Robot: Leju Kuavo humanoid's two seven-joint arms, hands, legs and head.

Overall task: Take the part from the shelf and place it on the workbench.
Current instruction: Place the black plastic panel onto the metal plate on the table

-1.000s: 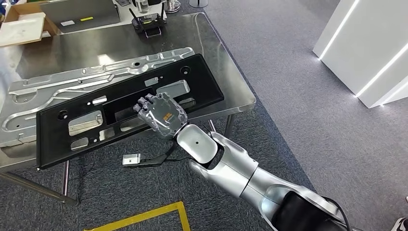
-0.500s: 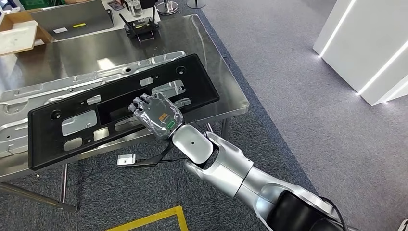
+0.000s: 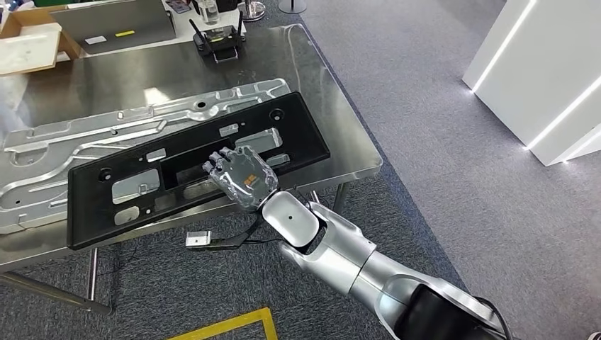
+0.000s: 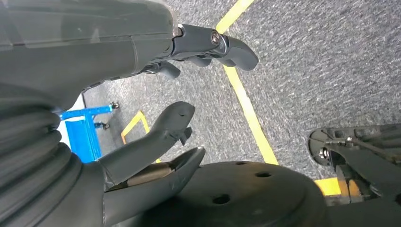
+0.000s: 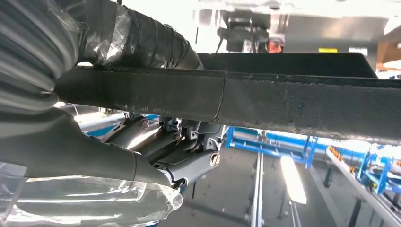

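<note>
Black and flat, the long plastic panel (image 3: 191,166) with its many cutouts is clamped in the right hand (image 3: 239,177), which grips its near long edge around the middle; in the right wrist view the panel's edge (image 5: 293,101) runs between thumb and fingers (image 5: 189,151). From the hand the panel stretches out to both sides and away over the steel bench (image 3: 333,106), above a stamped silver metal sheet (image 3: 85,138) lying on the bench just beyond the hand; whether the panel touches that sheet cannot be told. Farther off from the hand stand a small black device with antennas (image 3: 220,42) and a cardboard box (image 3: 35,42). The left hand (image 4: 156,118) hangs over grey carpet with yellow floor tape (image 4: 246,101), fingers apart and holding nothing.
</note>
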